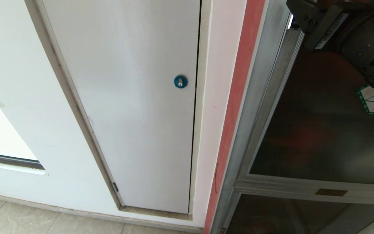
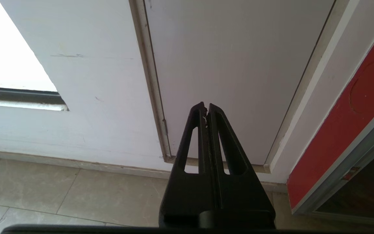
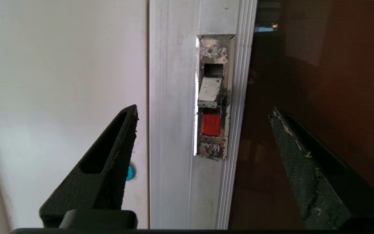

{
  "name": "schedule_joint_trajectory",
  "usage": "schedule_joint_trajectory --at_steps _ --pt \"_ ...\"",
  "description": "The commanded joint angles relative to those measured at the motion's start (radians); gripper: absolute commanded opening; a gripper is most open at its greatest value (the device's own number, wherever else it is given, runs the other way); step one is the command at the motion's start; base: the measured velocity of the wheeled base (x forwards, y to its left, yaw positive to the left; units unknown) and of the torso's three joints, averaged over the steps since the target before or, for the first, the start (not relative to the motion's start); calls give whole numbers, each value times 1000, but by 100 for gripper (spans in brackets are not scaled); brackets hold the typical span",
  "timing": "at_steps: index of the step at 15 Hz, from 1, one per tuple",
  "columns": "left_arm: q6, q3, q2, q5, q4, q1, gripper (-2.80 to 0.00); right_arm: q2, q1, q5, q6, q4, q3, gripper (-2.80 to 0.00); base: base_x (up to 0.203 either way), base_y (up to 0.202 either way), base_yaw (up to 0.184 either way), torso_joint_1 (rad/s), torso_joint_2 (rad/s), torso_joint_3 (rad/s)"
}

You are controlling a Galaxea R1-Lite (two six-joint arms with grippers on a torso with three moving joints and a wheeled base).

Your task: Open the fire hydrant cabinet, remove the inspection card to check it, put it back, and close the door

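The fire hydrant cabinet shows as a grey metal frame (image 1: 255, 97) at the right of the head view. Its door (image 1: 320, 130) is dark tinted glass with a green-bordered sticker (image 1: 368, 100) near the right edge. My right arm (image 1: 346, 32) reaches in at the top right. My right gripper (image 3: 204, 109) is open, its fingers (image 3: 115, 152) spread wide in front of the door's grey frame. Between them sits the worn metal latch (image 3: 211, 97) with its red button (image 3: 211, 125); nothing is held. The inspection card is hidden. My left gripper (image 2: 206, 105) is shut and empty, well above the floor.
A plain white panel (image 1: 135, 113) with a small blue round lock (image 1: 180, 81) fills the wall left of the cabinet. A red strip (image 1: 242, 81) runs between them. Beige floor tiles (image 2: 60, 188) lie below, and a bright window opening (image 2: 8, 42) is at the far left.
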Motion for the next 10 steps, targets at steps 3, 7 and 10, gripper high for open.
schedule_joint_trajectory --at_steps 3,7,10 --pt "0 0 0 0 0 1 -280 51 59 -128 -30 -77 -15 0 0 0 0 0 0 0" --pt "0 0 0 0 0 -1 -280 69 73 -185 -38 -100 -28 0 0 0 0 0 0 0" --pt "0 0 0 0 0 1 -280 77 72 -189 -41 -98 -39 0 0 0 0 0 0 0"
